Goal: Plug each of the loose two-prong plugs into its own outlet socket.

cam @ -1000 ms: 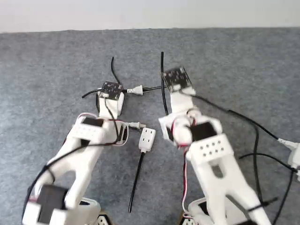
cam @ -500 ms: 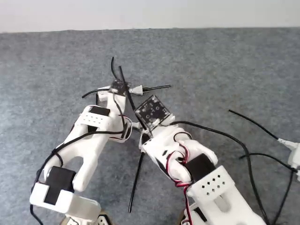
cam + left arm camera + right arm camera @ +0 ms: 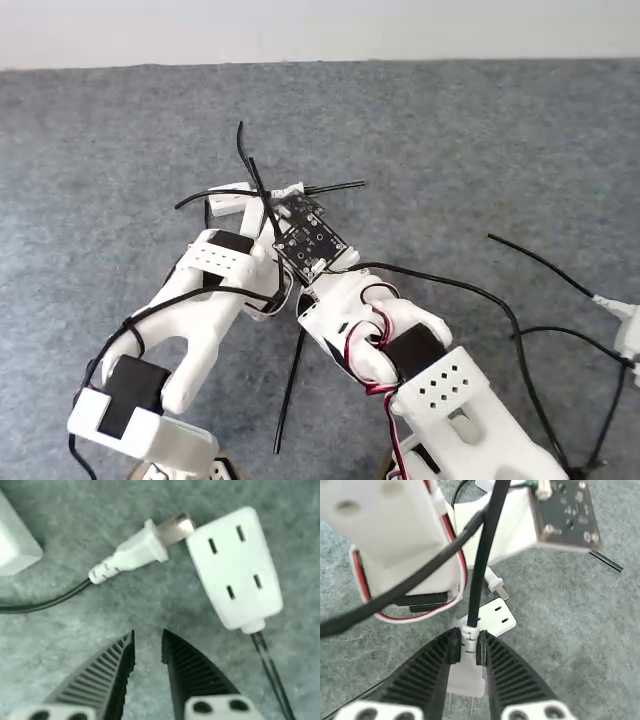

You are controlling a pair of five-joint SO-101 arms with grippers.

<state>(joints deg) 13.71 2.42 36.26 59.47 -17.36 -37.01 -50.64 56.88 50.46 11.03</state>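
Observation:
A white outlet block [image 3: 235, 570] lies on the grey carpet, its sockets facing up. One white two-prong plug [image 3: 137, 552] lies beside it, prongs touching the block's edge. My left gripper [image 3: 147, 639] hovers just short of both, open by a narrow gap with nothing in it. My right gripper [image 3: 466, 645] is shut on a second white plug [image 3: 466, 677] with a stiff black cable [image 3: 482, 560], close over the outlet block [image 3: 490, 617]. A third white plug [image 3: 290, 190] lies farther back on the carpet. Both arms crowd together in the high view.
The left arm's white body [image 3: 395, 545] stands right next to my right gripper. The outlet's black cord [image 3: 290, 385] runs toward the table's front. Loose black cables [image 3: 530, 330] and a white piece [image 3: 625, 320] lie at the right. Open carpet spreads at the back.
The right arm swung left from the back middle, carrying its plug and cable, and now sits over the outlet block beside the left arm. The left arm shifted slightly.

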